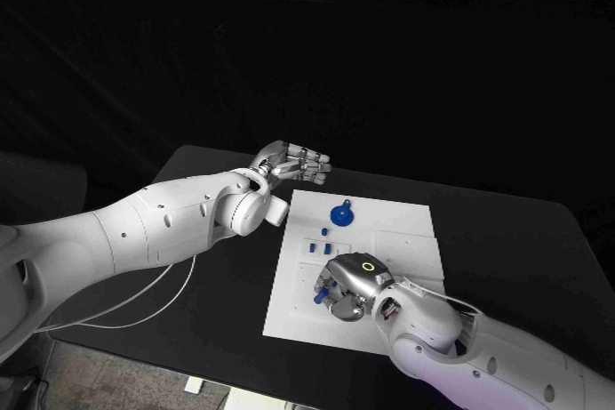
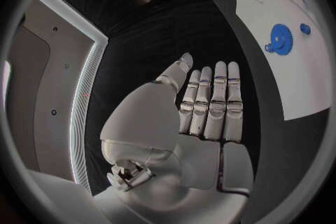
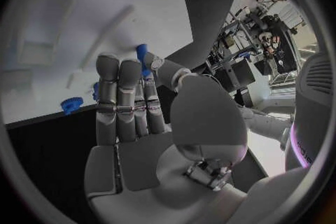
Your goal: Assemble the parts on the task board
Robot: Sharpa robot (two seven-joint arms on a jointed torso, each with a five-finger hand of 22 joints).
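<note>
right hand (image 1: 353,285) sits over the near part of the task board (image 1: 397,223), fingers closed round a small blue part (image 3: 142,56) pinched between thumb and fingertips. the blue gear (image 1: 342,215) lies on the board's far half, beyond that hand, with small blue pegs (image 1: 321,246) between the two. left hand (image 1: 292,167) hovers off the board's far-left corner above the worktop (image 1: 513,241), fingers straight, together, holding nothing; it is nearer the gear. judgement: nothing blocks the path.
</note>
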